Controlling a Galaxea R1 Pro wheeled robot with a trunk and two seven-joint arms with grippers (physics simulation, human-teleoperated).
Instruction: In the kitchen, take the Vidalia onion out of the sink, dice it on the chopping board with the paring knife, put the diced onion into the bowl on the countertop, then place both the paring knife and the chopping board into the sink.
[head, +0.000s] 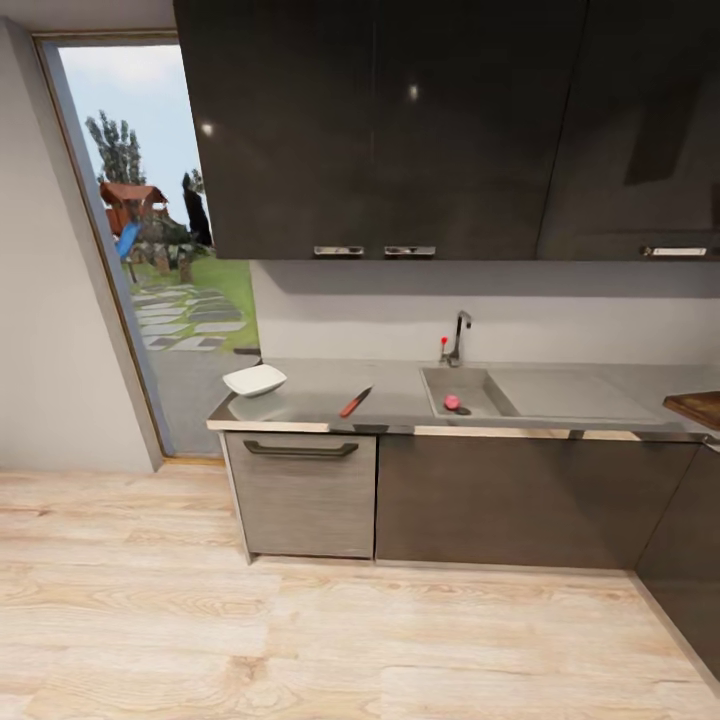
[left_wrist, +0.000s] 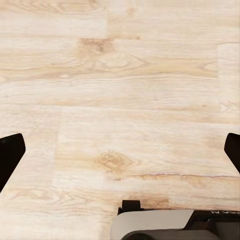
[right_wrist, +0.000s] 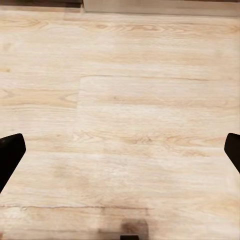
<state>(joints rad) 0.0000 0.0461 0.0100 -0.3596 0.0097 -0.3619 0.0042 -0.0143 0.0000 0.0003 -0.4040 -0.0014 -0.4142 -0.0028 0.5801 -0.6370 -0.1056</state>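
Countertop (head: 330, 392), long grey matte steel, sits ahead of me across the pale plank floor (head: 300, 640). On it at 9 o'clock is the white square bowl (head: 254, 380), then the little red-handled paring knife (head: 355, 402). A small reddish onion (head: 452, 402) lies in the rectangular grey sink (head: 480, 392); the dark wooden chopping board (head: 697, 406) pokes in at 3. Left gripper (left_wrist: 120, 152) and right gripper (right_wrist: 120, 152) both gape wide over bare floor, holding nothing.

countertop (head: 330, 395): matt grey steel | floor (head: 300, 640): pale wood | upper cabinets (head: 400, 120): glossy
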